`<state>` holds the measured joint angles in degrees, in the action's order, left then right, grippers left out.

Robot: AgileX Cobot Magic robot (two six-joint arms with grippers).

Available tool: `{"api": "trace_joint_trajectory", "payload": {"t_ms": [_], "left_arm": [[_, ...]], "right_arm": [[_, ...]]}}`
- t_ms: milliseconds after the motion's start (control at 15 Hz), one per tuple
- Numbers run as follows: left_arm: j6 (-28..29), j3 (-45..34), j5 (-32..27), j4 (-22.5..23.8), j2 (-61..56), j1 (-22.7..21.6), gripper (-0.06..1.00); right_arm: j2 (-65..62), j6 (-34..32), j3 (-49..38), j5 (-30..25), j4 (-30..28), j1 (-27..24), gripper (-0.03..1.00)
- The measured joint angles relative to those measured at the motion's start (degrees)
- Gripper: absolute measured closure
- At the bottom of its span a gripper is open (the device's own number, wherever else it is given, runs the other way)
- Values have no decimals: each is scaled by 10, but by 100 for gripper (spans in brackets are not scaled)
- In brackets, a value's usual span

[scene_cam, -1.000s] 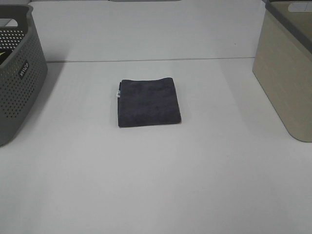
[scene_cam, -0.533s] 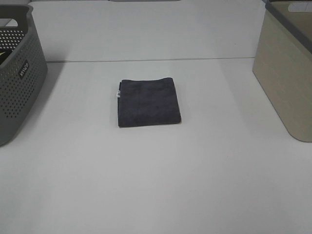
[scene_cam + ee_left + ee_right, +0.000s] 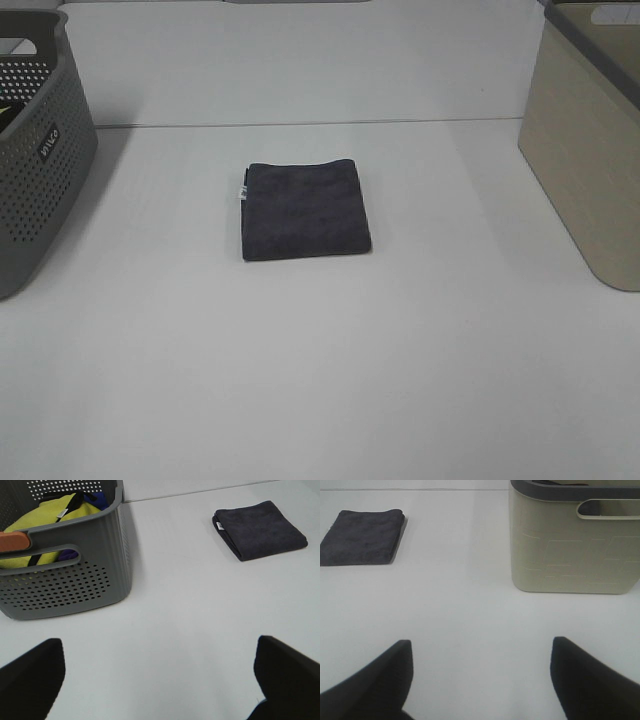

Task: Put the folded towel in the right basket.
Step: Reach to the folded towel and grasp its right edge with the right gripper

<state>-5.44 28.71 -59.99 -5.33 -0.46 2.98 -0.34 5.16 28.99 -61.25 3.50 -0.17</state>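
Left gripper point(image 3: 159, 642) spread wide, empty, right gripper point(image 3: 481, 642) likewise, towel point(image 3: 305, 210) apart

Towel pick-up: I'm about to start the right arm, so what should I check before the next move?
1. The towel is folded and flat on the table: ok.
2. Nothing lies on or touches the towel: ok.
3. The right claw is open and empty: ok.
4. The left claw is open, away from the towel: ok.
5. No obstacle between the towel and the right basket: ok.
6. Room inside the right basket: cannot tell, its inside is hidden.
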Motion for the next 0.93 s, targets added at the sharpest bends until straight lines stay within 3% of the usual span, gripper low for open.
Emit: {"api": "trace_joint_trajectory", "payload": {"t_ms": [933], "left_arm": [[0,0,0,0,0,0,-3]], "right_arm": [[0,0,0,0,0,0,24]]}}
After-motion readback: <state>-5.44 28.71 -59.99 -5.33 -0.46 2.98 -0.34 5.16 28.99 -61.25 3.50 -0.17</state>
